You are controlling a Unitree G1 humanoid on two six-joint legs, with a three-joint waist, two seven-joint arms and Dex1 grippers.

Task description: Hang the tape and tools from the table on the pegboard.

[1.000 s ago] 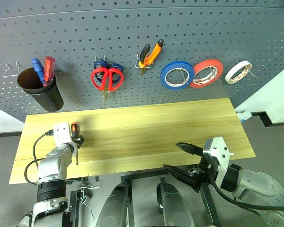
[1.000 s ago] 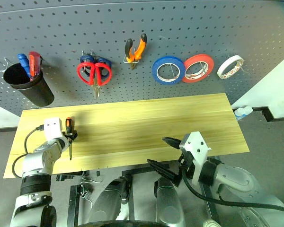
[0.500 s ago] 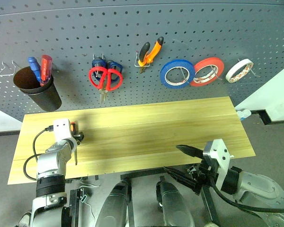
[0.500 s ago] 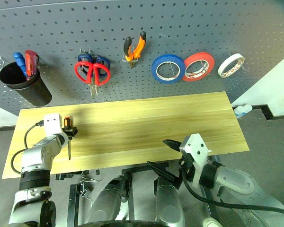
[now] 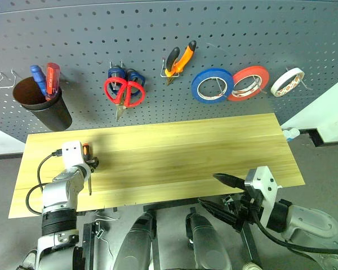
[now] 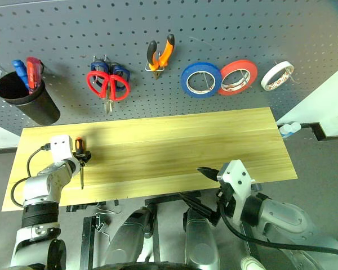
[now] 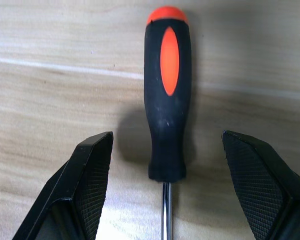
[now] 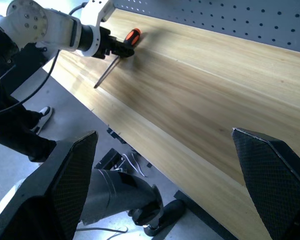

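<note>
At the upper left of your head view a black cup (image 5: 41,107) hangs on the pegboard (image 5: 158,34), and in it stand a blue screwdriver (image 5: 38,77) and a red one (image 5: 52,79). Along the board to the right you see red scissors (image 5: 124,93) over blue-handled ones (image 5: 123,73), the pliers (image 5: 179,59), a blue roll (image 5: 212,86), a red roll (image 5: 248,83) and the small whitish tape (image 5: 287,82), all on hooks.

The worktop (image 5: 174,152) carries just one tool: the orange-and-black screwdriver (image 7: 167,95), lying flat near its left end. Your left pincer (image 5: 90,165) sits over it, jaws wide, one on each side of the handle and not touching it. The left wrist view shows you that gap plainly, with the shaft running back between the fingers; the head view does not.

Your right pincer (image 5: 219,194) hangs off the worktop's near edge at lower right, spread wide and empty. Its wrist view gives you the left arm and screwdriver from across the worktop, and a dark shoe (image 8: 40,119) on the floor.
</note>
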